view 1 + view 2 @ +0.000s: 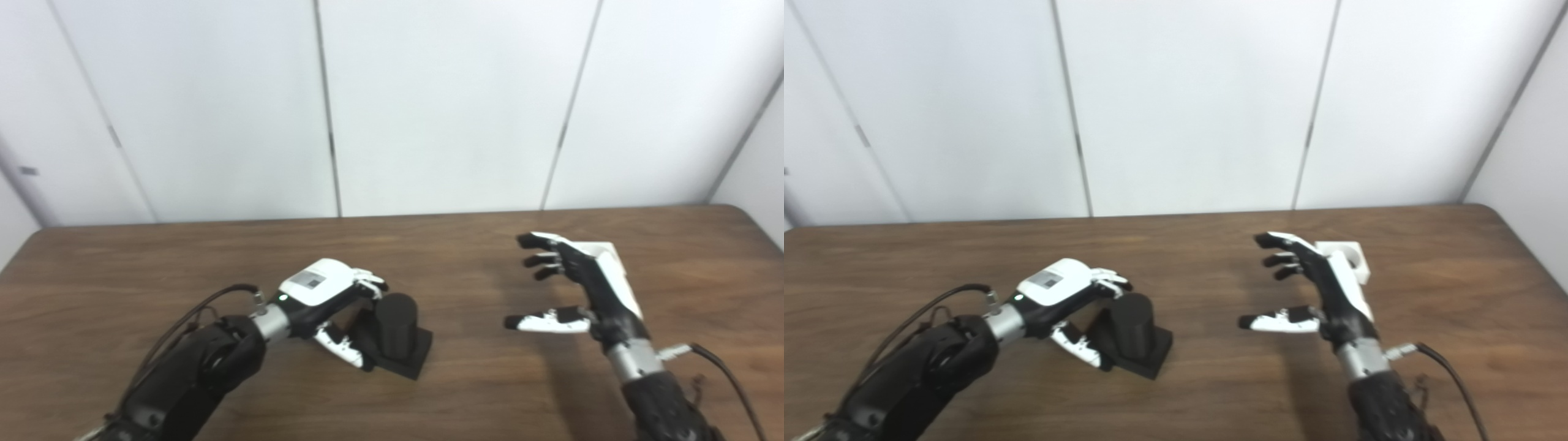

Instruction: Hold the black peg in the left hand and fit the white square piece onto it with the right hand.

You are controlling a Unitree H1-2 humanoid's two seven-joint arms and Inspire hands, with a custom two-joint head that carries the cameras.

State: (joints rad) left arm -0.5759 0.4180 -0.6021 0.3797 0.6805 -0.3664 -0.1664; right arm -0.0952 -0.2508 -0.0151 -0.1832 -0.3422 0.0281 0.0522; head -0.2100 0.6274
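The black peg (397, 331), a round post on a square base, stands on the wooden table (184, 257) left of centre. My left hand (324, 297) is closed round its left side, fingers against the post near its top and thumb low against the base. My right hand (576, 288) is open and empty, fingers spread, hovering right of centre. The white square piece (1350, 257), with a round hole, lies on the table just behind the right hand, partly hidden by it. It is apart from the peg.
White wall panels (429, 104) rise behind the table's far edge. The table's rounded right corner (747, 214) is near the right hand. Cables run from both wrists.
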